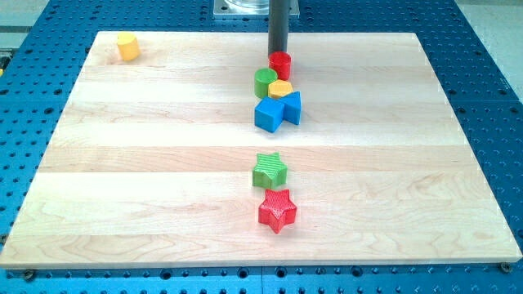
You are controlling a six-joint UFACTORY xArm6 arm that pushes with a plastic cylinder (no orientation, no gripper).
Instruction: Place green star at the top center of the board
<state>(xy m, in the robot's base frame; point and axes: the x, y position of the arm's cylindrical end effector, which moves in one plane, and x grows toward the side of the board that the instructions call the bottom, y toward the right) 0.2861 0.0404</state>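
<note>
My tip [279, 53] is the bottom end of a straight dark rod that comes down from the view's top. It has no jaws, so it cannot open, close or hold anything. It sits near the top middle of the wooden board [147, 147], right behind the red round block [280, 64]. I cannot tell if it touches that block.

The green star [270, 170] lies flat below the middle of the board, well apart from my tip. Nothing is pushing it. The red star [277, 210] is just below it, toward the view's bottom. Their points look like they almost touch.

Between my tip and the green star there is a little bunch of blocks. The red round block is at the top of the bunch. Just under it, a bit to the view's left, is a green round block [265, 82]. A yellow block [280, 88] sits beside the green round one, on the view's right. Its shape is six-sided. Under those are two blue blocks. The blue cube [268, 115] is on the view's left, and another blue block [292, 107] is pressed against it on the view's right.

Far away, in the board's top left corner, another yellow block [127, 46] stands alone.

The board rests on a blue table [490, 73] full of small holes.
</note>
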